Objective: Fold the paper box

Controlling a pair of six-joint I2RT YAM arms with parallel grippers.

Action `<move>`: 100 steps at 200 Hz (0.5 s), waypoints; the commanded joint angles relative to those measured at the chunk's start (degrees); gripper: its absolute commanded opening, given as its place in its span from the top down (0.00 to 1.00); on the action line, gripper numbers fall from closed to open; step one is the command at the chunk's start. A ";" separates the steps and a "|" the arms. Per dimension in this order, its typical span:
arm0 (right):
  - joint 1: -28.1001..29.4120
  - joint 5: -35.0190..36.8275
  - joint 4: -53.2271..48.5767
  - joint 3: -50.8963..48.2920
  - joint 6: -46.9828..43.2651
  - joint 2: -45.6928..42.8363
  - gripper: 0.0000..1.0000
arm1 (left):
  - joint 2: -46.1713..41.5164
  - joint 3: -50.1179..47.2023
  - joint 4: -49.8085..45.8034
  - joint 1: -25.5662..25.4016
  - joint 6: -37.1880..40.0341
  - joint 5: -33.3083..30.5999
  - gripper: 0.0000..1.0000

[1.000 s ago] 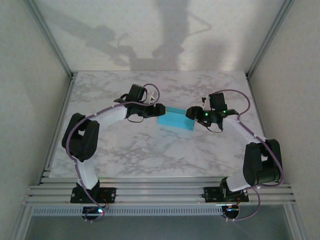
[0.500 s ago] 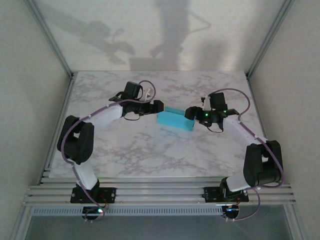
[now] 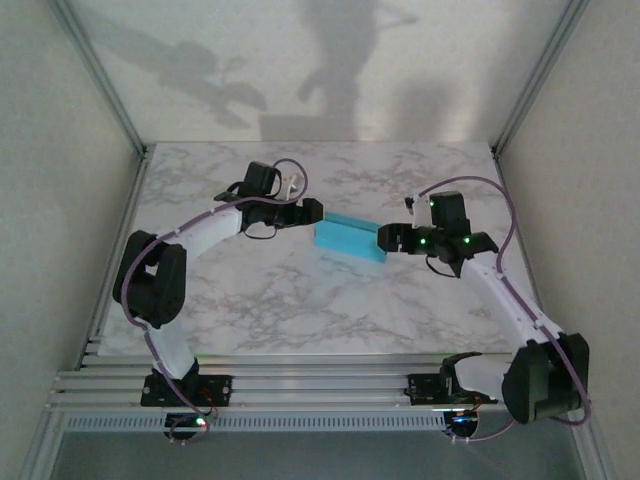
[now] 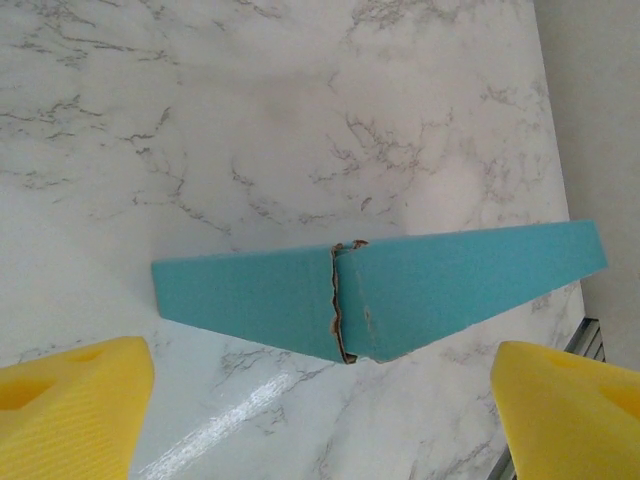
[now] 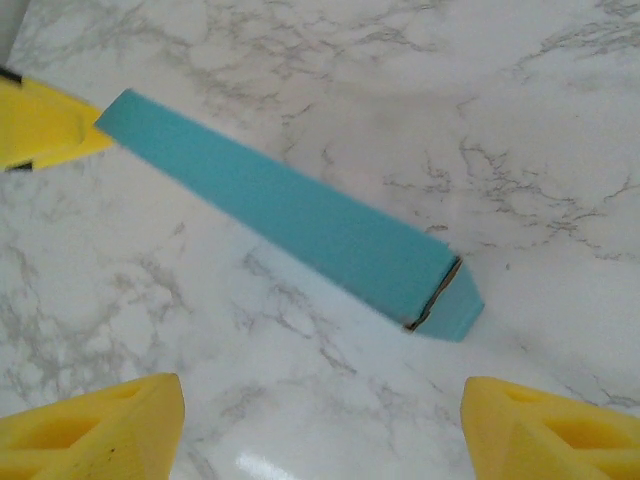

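While both flank it w/ fingers apart, nothing clamped | paper box (image 3: 348, 240) sits mid marble table (image 3: 250, 300), turquoise out, btwn left gripper (image 3: 313, 212) & right gripper (image 3: 384, 238) | next, imo: close in sym on both ends, light force, watch ragged corner seam (image 4: 338, 300)

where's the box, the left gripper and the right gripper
box (image 3: 350, 241), top view, middle of its turquoise surface
left gripper (image 3: 316, 211), top view, between its fingertips
right gripper (image 3: 384, 238), top view, between its fingertips
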 commanded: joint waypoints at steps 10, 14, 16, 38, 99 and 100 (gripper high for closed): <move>6.77 9.76 -3.62 -1.33 -5.18 -3.03 0.28 | 1.37 3.23 -0.08 0.60 0.47 -0.07 0.12; 7.57 11.09 -3.63 -1.50 -5.33 -3.29 0.28 | 1.54 3.38 -0.16 0.60 0.40 -0.28 0.12; 7.88 11.62 -3.63 -1.61 -5.29 -3.41 0.28 | 1.61 3.49 -0.24 0.60 0.39 -0.33 0.12; 10.42 15.91 -2.95 -3.13 -4.68 -5.07 0.31 | 2.77 4.38 -0.81 0.86 0.10 -1.91 0.15; 13.11 16.02 0.39 -3.00 -3.56 -5.69 0.57 | 6.04 5.90 0.32 1.05 -0.78 -4.00 0.35; 13.11 16.02 0.45 -3.01 -3.52 -5.58 0.57 | 6.09 5.85 0.36 1.09 -0.81 -4.02 0.36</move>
